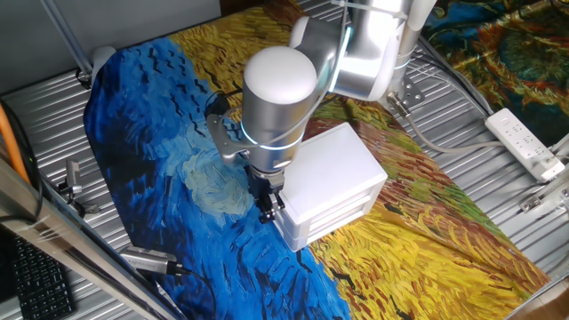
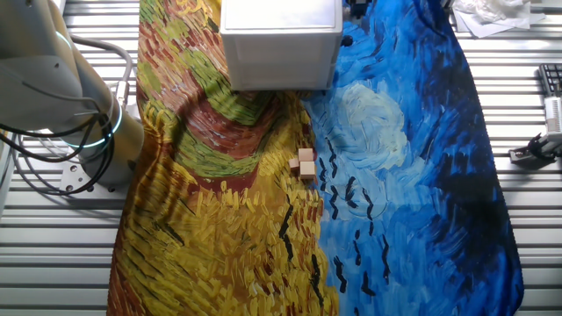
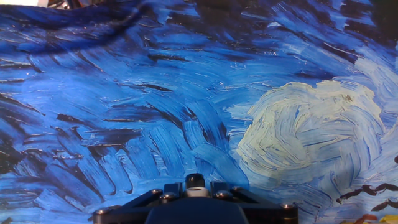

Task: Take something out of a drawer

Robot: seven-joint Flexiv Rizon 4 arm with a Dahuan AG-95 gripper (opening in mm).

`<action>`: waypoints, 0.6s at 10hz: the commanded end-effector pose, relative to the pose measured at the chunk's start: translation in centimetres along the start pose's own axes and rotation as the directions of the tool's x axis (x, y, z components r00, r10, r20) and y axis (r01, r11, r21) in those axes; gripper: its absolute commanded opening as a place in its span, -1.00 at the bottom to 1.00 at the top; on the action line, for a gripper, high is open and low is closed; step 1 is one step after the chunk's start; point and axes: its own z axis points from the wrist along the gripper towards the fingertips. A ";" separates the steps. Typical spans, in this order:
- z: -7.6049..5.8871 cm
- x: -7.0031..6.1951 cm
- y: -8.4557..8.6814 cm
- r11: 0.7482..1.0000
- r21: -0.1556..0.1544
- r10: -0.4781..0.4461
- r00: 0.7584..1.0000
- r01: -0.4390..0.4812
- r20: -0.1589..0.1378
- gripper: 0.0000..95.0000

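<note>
Lying on painted cloth, light-brown wooden blocks (image 2: pixel 304 164) cluster together.

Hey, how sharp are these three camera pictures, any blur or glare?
One fixed view: sharp, with a bright sheen on the arm's white joint cap. The other fixed view: even light, white cabinet nearly washed out. Hand view: cloth soft, slightly blurred.

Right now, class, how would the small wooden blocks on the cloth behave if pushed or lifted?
The wooden blocks look boxy and flat-faced, so they should probably slide, not roll. Being small and solid-looking, they are likely light and rigid. The painted cloth beneath shows folds, so a push may bunch it.
</note>
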 end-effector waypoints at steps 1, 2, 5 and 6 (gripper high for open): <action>0.0 -0.1 0.1 1.000 0.001 0.000 1.000 0.000 0.000 -1.00; 0.1 -0.2 0.1 1.000 0.001 0.001 1.000 -0.001 0.000 -1.00; 0.1 -0.5 0.2 1.000 0.004 -0.002 1.000 0.002 -0.002 -1.00; 0.1 -0.5 0.2 1.000 0.004 -0.005 1.000 0.005 -0.002 -1.00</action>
